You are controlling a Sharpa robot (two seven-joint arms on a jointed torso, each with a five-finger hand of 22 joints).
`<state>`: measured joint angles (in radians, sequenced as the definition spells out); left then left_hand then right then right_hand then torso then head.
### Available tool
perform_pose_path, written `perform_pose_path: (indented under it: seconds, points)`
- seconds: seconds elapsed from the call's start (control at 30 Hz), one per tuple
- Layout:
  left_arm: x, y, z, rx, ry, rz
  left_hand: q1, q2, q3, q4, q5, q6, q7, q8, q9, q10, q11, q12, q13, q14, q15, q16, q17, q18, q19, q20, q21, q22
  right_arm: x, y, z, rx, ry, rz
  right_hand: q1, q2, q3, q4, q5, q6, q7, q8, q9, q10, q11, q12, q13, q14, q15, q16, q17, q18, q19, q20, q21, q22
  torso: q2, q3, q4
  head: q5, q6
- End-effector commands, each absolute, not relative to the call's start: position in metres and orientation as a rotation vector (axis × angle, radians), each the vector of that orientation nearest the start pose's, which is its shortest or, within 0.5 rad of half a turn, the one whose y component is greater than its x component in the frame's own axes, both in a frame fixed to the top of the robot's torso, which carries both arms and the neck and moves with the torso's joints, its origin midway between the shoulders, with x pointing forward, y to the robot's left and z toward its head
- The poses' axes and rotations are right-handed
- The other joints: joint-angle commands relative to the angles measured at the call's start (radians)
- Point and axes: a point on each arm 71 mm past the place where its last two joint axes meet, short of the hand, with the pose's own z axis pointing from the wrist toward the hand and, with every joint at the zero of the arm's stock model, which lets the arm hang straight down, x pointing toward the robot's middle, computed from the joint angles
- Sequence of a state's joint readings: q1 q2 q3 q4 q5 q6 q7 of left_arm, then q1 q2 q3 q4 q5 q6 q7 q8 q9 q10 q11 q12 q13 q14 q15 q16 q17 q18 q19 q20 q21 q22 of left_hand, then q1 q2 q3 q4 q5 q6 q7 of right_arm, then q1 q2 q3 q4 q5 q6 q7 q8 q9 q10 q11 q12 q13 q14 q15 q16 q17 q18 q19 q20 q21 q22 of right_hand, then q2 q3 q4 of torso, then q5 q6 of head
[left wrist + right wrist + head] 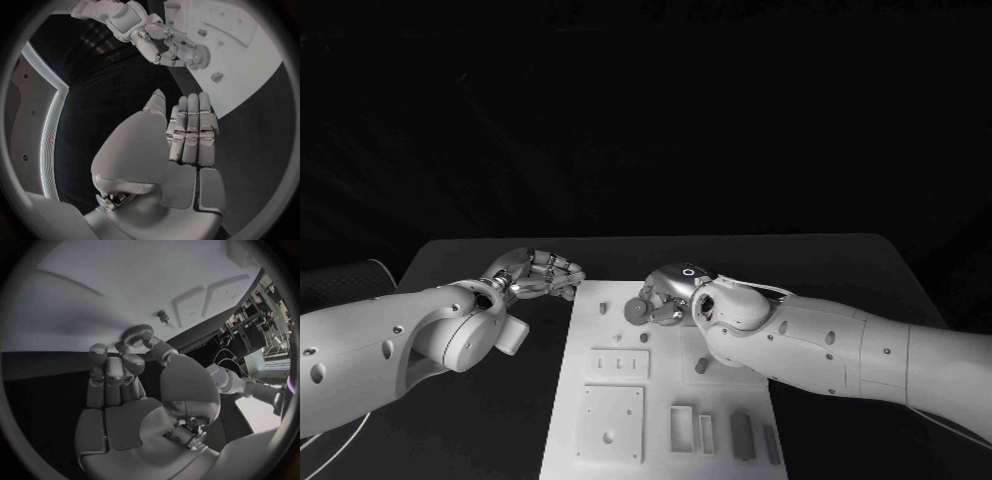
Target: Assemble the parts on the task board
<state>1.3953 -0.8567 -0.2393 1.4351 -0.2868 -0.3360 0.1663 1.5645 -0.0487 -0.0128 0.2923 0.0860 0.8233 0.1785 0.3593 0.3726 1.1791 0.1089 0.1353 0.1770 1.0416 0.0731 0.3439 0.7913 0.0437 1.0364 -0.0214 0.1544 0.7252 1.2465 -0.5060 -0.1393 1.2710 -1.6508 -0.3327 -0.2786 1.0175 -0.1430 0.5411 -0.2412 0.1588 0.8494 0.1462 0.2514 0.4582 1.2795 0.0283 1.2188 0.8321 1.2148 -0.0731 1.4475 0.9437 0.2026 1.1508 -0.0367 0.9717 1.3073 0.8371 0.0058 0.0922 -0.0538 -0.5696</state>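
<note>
1. Right hand [669,295] is pinching a small toothed gear [137,333] at its fingertips, holding it just over the far end of the task board [733,420].
2. Left hand [538,275] holds nothing, fingers curled in, hovering over bare table just off the board's far left corner.
3. Board is a white plate with recessed slots and a few pegs [217,77].
4. It sits on a black table [473,265], and the room behind is dark.
</note>
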Motion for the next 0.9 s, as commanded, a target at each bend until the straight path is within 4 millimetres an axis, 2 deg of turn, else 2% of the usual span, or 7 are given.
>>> perform_pose_path:
  seconds: [0.03, 0.2, 0.33, 0.47, 0.6, 0.67, 0.9]
  points:
    - [0.514, 0.249, -0.166, -0.820, 1.647, -1.147, 0.002, -0.006, 0.000, -0.001, 0.001, 0.005, 0.004, -0.004, 0.002, 0.005, 0.004, -0.004, 0.001, 0.005, 0.000, -0.005, 0.002, 0.006, 0.001, -0.005, -0.006, 0.001, 0.518, -0.104, -0.195, -0.295, 1.553, 0.524, -0.006, -0.007, -0.003, 0.008, 0.004, 0.004, 0.001, -0.001, -0.002, 0.000, 0.004, -0.004, 0.000, 0.008, 0.001, 0.000, -0.002, 0.059, 0.001, -0.007, -0.001, 0.011, -0.001, 0.0020, -0.0027, 0.001, 0.000]
    - [0.516, 0.253, -0.166, -0.822, 1.637, -1.139, 0.003, -0.006, 0.000, -0.001, 0.001, 0.005, 0.004, -0.004, 0.002, 0.005, 0.004, -0.004, 0.001, 0.005, 0.000, -0.006, 0.002, 0.006, 0.001, -0.006, -0.006, 0.001, 0.521, -0.118, -0.176, -0.255, 1.511, 0.550, -0.008, -0.016, 0.000, 0.014, 0.002, 0.005, 0.001, -0.001, -0.003, 0.001, 0.004, -0.004, -0.001, 0.008, 0.001, -0.001, -0.004, 0.059, 0.002, -0.007, -0.001, 0.010, -0.001, 0.0009, -0.0024, -0.004, 0.006]
    - [0.518, 0.256, -0.165, -0.799, 1.631, -1.130, -0.007, -0.012, -0.005, 0.000, 0.001, 0.005, 0.005, -0.005, 0.002, 0.005, 0.005, -0.005, 0.002, 0.006, 0.001, -0.008, 0.004, 0.006, 0.002, -0.005, -0.007, 0.002, 0.526, -0.136, -0.164, -0.236, 1.489, 0.622, -0.006, -0.026, 0.004, 0.019, 0.000, 0.000, 0.002, -0.004, -0.006, -0.002, 0.005, -0.008, -0.002, 0.001, 0.002, -0.006, -0.012, 0.059, -0.001, -0.007, -0.005, 0.009, -0.002, 0.0021, -0.0030, -0.009, 0.009]
    - [0.519, 0.259, -0.165, -0.777, 1.628, -1.119, -0.017, -0.018, -0.010, 0.000, 0.003, 0.005, 0.005, -0.006, 0.003, 0.006, 0.005, -0.006, 0.003, 0.007, 0.001, -0.011, 0.006, 0.006, 0.002, -0.005, -0.008, 0.003, 0.531, -0.159, -0.160, -0.191, 1.495, 0.675, 0.002, -0.020, 0.005, 0.008, -0.002, -0.014, 0.005, -0.011, -0.011, -0.031, 0.009, -0.021, -0.005, -0.029, 0.006, -0.021, -0.016, 0.059, -0.037, 0.006, -0.021, 0.009, -0.002, 0.0021, -0.0044, -0.014, 0.013]
    - [0.521, 0.261, -0.165, -0.776, 1.625, -1.118, -0.019, -0.020, -0.010, 0.000, 0.004, 0.005, 0.005, -0.006, 0.003, 0.006, 0.005, -0.006, 0.003, 0.007, 0.001, -0.011, 0.007, 0.006, 0.003, -0.005, -0.008, 0.003, 0.534, -0.193, -0.156, -0.113, 1.518, 0.737, 0.004, -0.005, -0.003, -0.009, -0.003, -0.019, 0.008, -0.014, -0.014, -0.048, 0.012, -0.025, -0.004, -0.047, 0.009, -0.025, -0.016, 0.059, -0.054, 0.017, -0.027, 0.011, -0.002, 0.0043, -0.0050, -0.018, 0.017]
    - [0.521, 0.262, -0.165, -0.774, 1.626, -1.120, -0.019, -0.021, -0.011, 0.000, 0.004, 0.005, 0.005, -0.006, 0.003, 0.006, 0.005, -0.007, 0.004, 0.007, 0.000, -0.012, 0.007, 0.006, 0.003, -0.005, -0.008, 0.003, 0.536, -0.209, -0.153, -0.108, 1.516, 0.741, -0.003, -0.003, -0.012, -0.015, -0.005, -0.022, 0.009, -0.015, -0.016, -0.057, 0.013, -0.027, -0.003, -0.055, 0.011, -0.028, -0.017, 0.059, -0.062, 0.022, -0.031, 0.011, -0.002, 0.0030, -0.0041, -0.023, 0.019]
    - [0.523, 0.263, -0.164, -0.746, 1.637, -1.163, -0.018, -0.021, -0.010, -0.001, 0.005, 0.003, 0.005, -0.007, 0.003, 0.005, 0.005, -0.008, 0.004, 0.008, 0.000, -0.012, 0.008, 0.007, 0.003, -0.006, -0.009, 0.004, 0.542, -0.265, -0.151, -0.044, 1.547, 0.720, 0.007, 0.010, -0.016, -0.037, 0.004, -0.023, 0.009, -0.015, -0.018, -0.065, 0.013, -0.026, -0.002, -0.064, 0.010, -0.029, -0.018, 0.059, -0.069, 0.028, -0.033, 0.012, -0.003, 0.0040, -0.0073, -0.049, 0.033]
